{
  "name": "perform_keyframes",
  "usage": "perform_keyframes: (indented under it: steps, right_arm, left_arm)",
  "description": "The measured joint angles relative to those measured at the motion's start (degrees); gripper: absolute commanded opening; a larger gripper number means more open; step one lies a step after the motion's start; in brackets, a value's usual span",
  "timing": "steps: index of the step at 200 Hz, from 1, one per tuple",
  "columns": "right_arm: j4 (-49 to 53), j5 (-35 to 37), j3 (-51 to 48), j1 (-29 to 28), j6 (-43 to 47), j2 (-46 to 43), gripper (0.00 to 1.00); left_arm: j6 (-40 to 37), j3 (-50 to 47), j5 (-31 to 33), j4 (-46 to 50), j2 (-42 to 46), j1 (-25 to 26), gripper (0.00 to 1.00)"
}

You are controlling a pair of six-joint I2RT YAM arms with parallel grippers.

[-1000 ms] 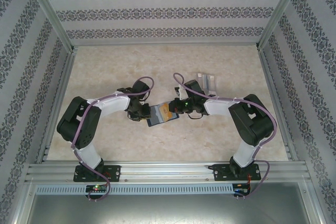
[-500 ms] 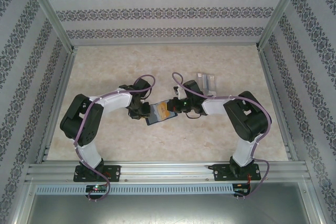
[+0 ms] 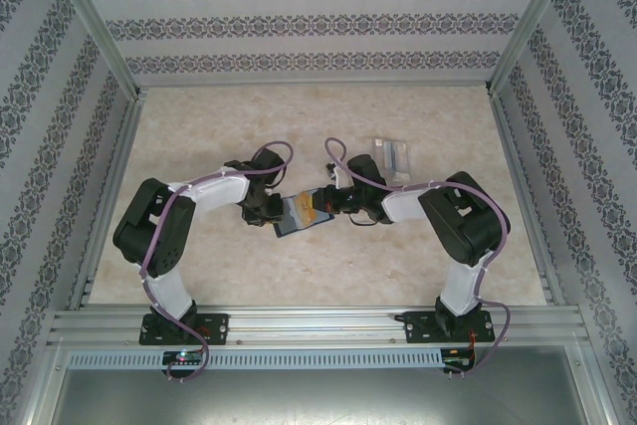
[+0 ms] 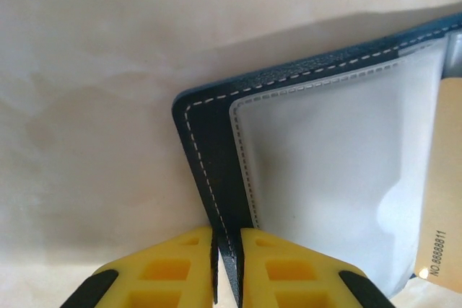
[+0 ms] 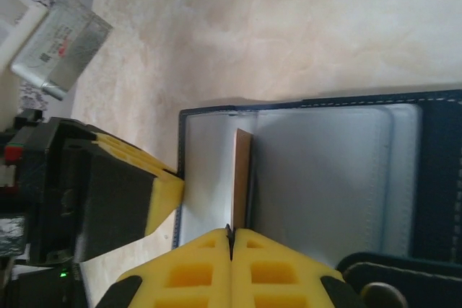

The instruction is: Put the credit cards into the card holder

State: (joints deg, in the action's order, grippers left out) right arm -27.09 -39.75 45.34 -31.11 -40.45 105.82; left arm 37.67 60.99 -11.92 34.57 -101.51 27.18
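One orange-yellow plastic credit card (image 3: 318,204) is part-way in, I judge; the second remains.

Top view: the open dark navy folding card holder (image 3: 297,218) is held mid-table, its long axis running left to right between my left gripper (image 3: 271,214) and right gripper (image 3: 333,204).

Left wrist view: my left gripper (image 4: 227,239) pinches its stitched edge.

Right wrist view: my right gripper (image 5: 231,239) clamps the card, edge-on, pointing into a pale sleeve (image 5: 317,178).
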Motion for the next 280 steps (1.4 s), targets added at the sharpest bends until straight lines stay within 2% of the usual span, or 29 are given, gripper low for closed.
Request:
perform_keyframes:
  steps: [60, 205, 280]
  right_arm:
    - [-2.43, -3.06, -0.55, 0.61, -2.08, 1.22, 0.00]
    - [-1.49, -0.15, -2.01, 2.10, -1.68, 0.00, 0.00]
    - [-2.40, -0.17, -0.26, 0.96, -2.80, 3.17, 0.00]
  left_arm:
    - [-0.72, -0.02, -0.46, -0.07, 0.00, -0.68, 0.17]
    - [-1.29, -0.02, -0.79, -0.04, 0.00, -0.68, 0.17]
    - [-1.27, -0.02, -0.85, 0.70, 0.00, -1.16, 0.17]
